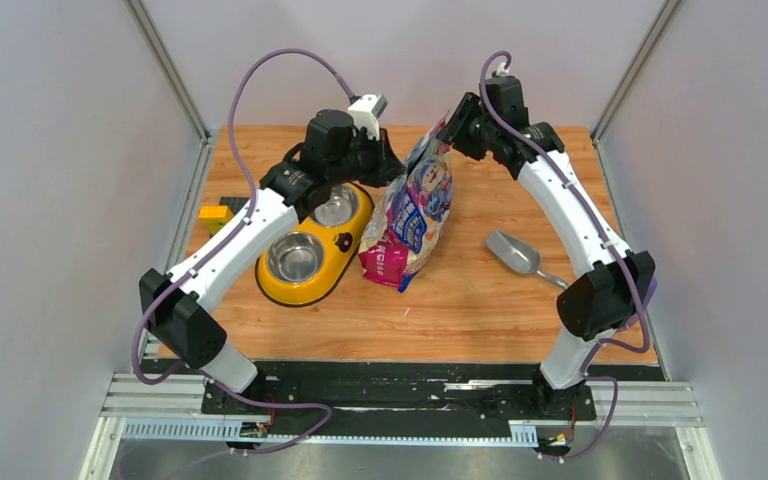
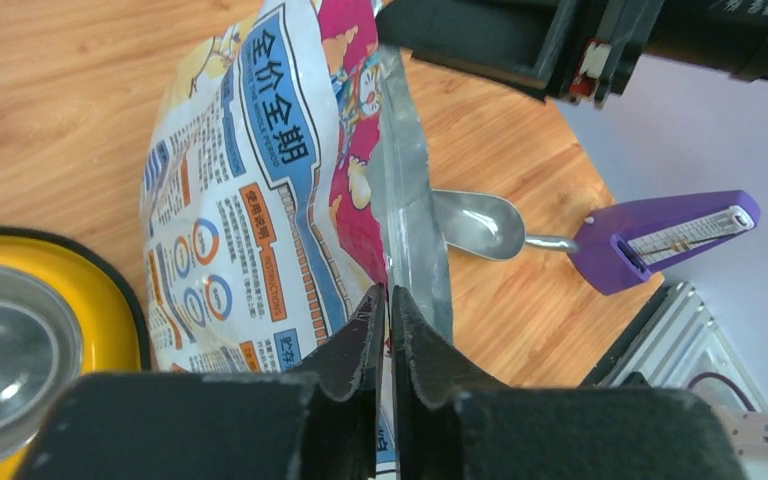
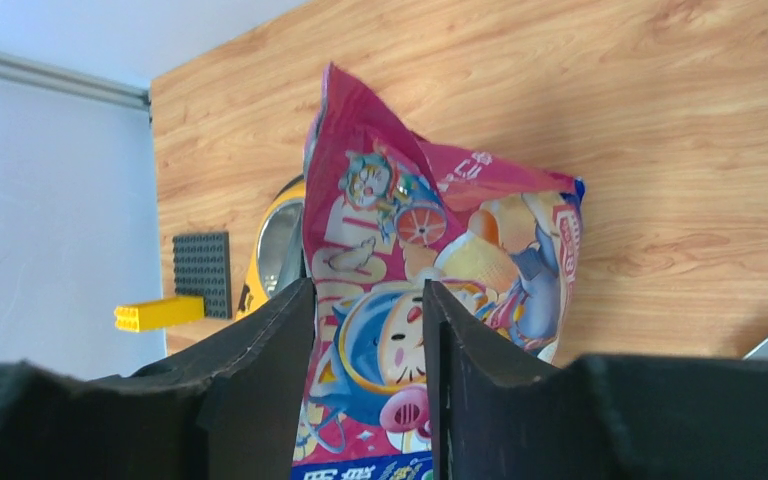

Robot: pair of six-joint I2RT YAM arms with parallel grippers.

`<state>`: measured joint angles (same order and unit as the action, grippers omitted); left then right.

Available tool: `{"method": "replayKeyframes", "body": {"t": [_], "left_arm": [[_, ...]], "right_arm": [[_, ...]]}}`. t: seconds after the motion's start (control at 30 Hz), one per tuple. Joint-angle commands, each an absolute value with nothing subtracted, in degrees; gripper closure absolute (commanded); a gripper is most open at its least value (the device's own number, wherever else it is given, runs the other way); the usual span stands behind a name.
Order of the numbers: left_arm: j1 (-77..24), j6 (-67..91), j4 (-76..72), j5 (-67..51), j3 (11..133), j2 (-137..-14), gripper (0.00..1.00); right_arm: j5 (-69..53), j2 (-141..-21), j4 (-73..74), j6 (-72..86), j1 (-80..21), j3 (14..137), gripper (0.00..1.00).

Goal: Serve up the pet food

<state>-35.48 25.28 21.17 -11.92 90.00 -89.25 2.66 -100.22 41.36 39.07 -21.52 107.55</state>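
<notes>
The left gripper (image 2: 388,335) has its two black fingers pressed almost together on the silver side seam of the glossy pink-and-blue pet food bag (image 2: 250,180). Only a thin strip of foil is between them. I think this pinch is there to hold one lip of the bag steady, so that the other arm can pull the mouth apart.

The right gripper (image 3: 368,290) has its fingers set wide apart, with the cartoon face of the bag showing in the gap. In the overhead view it is at the top corner of the bag. I cannot tell if either pad touches the film.

The bag stands tilted on the light wooden table (image 3: 660,150), just ahead of both pairs of fingers. Its lower end is cut off by the fingers in both wrist views.

The yellow double-bowl feeder (image 2: 105,320) with its shiny steel bowls lies to the left of the left fingers, near the bag. I suppose it is close so the pouring will be short. The silver metal scoop (image 2: 475,222) lies on the table past the bag, to the right of the left fingers, untouched.

No pellets are visible; I judge they are inside the bag. It is hard to see if the bag mouth is already open. A yellow toy brick (image 3: 155,313) and a dark studded plate (image 3: 202,270) lie far left of the right fingers.
</notes>
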Motion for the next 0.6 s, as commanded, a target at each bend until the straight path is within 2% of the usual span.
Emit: {"method": "replayKeyframes", "body": {"t": [0.0, 0.03, 0.1, 0.43, 0.47, 0.53, 0.57], "left_arm": [[-35.4, 23.6, 24.7, -13.4, 93.9, -90.0, 0.82], [-35.5, 23.2, 24.6, -14.2, 94.5, -91.0, 0.76], [-35.4, 22.6, 24.8, -14.8, 95.7, -92.8, 0.72], [-35.4, 18.5, 29.8, -15.1, 102.0, -99.7, 0.64], [-35.4, 18.2, 30.0, -14.6, 102.3, -99.9, 0.64], [-35.4, 17.6, 30.4, -13.3, 103.3, -100.3, 0.72], [-35.4, 17.3, 30.6, -12.8, 104.1, -100.6, 0.8]], "right_arm": [[-5.2, -97.3, 41.3, 39.7, -21.6, 105.0, 0.56], [-6.4, -96.9, 41.4, 39.7, -21.8, 104.2, 0.56], [-8.7, -96.3, 41.5, 39.7, -22.2, 102.9, 0.56], [-10.3, -96.1, 42.3, 41.4, -24.4, 101.0, 0.59], [-10.0, -96.4, 42.5, 41.5, -24.5, 101.1, 0.6], [-9.0, -97.2, 43.7, 41.6, -24.6, 102.0, 0.63], [-8.4, -98.0, 44.6, 41.5, -24.6, 102.6, 0.65]]}}
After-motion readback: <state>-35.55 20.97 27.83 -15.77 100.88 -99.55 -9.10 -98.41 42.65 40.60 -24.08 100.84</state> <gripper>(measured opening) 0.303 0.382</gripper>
